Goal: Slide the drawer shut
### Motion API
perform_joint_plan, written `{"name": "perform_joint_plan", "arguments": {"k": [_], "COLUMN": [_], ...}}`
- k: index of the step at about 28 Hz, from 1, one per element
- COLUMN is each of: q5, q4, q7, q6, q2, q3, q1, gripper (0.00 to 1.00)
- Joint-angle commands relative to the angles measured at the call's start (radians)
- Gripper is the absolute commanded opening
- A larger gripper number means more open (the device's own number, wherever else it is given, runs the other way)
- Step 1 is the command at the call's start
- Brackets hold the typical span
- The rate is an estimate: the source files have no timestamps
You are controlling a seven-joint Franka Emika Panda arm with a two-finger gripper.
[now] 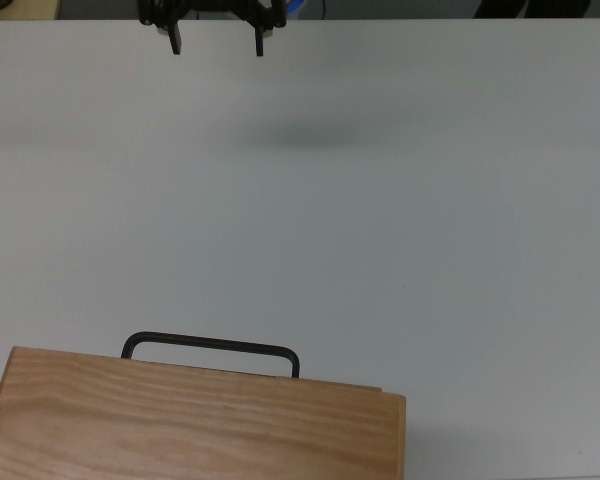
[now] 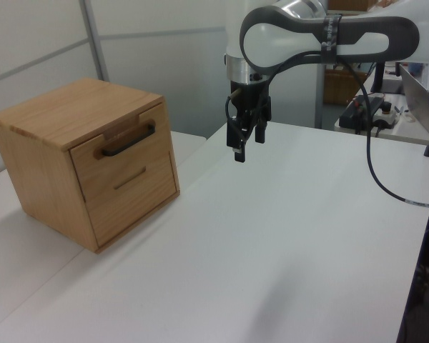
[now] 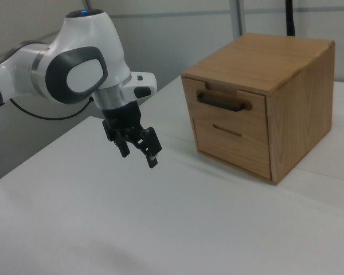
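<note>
Drawer (image 2: 123,152), light wood with a thin black U-shaped bar handle (image 2: 129,141), sits uppermost in the wooden cabinet (image 3: 286,97) at the left view's left, its front barely proud of the case. I judge it rigid, light and free-sliding; I would push flat on the front panel beside the handle. My claw (image 2: 246,141) hangs open and empty over the white desk (image 2: 286,236), well apart from the cabinet.
</note>
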State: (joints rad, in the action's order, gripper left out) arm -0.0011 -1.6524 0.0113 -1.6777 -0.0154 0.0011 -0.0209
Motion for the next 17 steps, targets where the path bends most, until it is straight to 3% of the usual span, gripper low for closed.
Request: {"name": "perform_joint_plan", "arguments": {"k": [1, 17], "q5": [-0.016, -0.022], "q4": [0.013, 0.016], "q7": [0.021, 0.019], "q6": [0.009, 0.009], "q2": [0.018, 0.020], "q3": [-0.006, -0.006], "q1": [-0.008, -0.007], "gripper": [1.00, 1.00]}}
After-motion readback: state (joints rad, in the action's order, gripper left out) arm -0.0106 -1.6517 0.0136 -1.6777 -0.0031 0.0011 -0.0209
